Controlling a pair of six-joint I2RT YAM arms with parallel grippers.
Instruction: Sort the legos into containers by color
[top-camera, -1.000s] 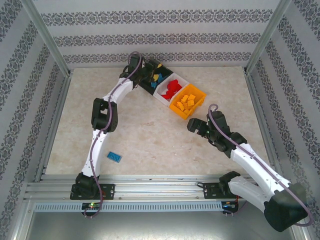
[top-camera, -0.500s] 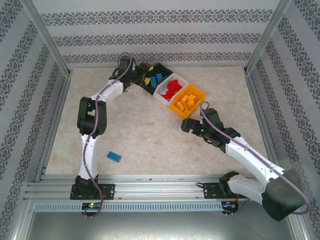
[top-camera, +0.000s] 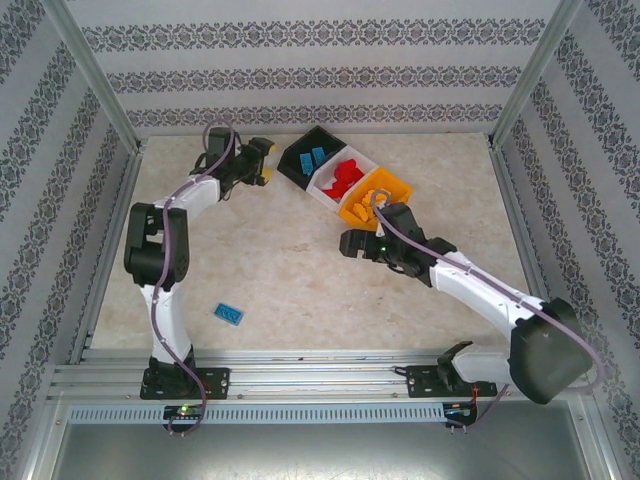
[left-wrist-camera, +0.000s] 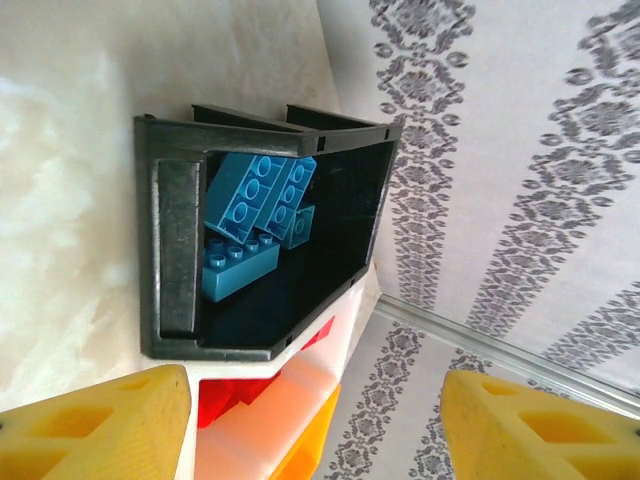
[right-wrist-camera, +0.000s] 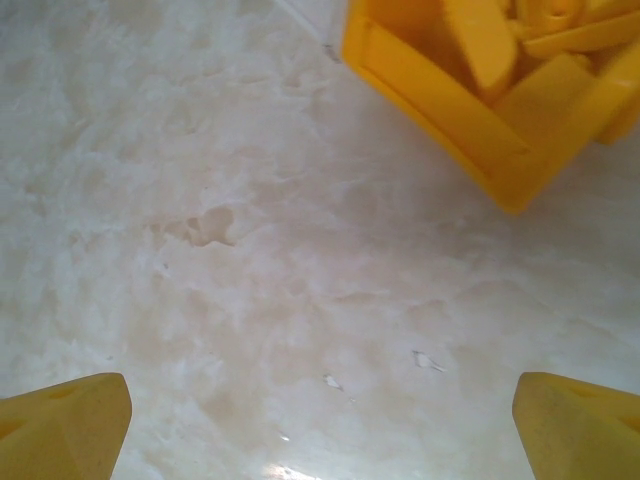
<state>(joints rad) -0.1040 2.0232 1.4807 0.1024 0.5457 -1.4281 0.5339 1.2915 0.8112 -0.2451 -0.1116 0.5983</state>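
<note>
Our left claw (top-camera: 263, 164) stands open and empty, just beside the black bin (left-wrist-camera: 170, 250), where several blue bricks (left-wrist-camera: 250, 200) lie piled in a corner. Our right claw (right-wrist-camera: 320, 435) is spread wide, also empty, low over the bare table (top-camera: 280, 260) with the corner of the orange bin (right-wrist-camera: 440, 110) just ahead of it.

One blue brick (top-camera: 229, 314) lies loose near the left arm's base, well apart from both claws.

We see two risks. A careless swing of the right claw could catch the orange bin's corner, and since the bins are joined, the whole row would shift. The loose brick lies flat on smooth stone, so a claw closing off-centre would likely push it away rather than lift it.
</note>
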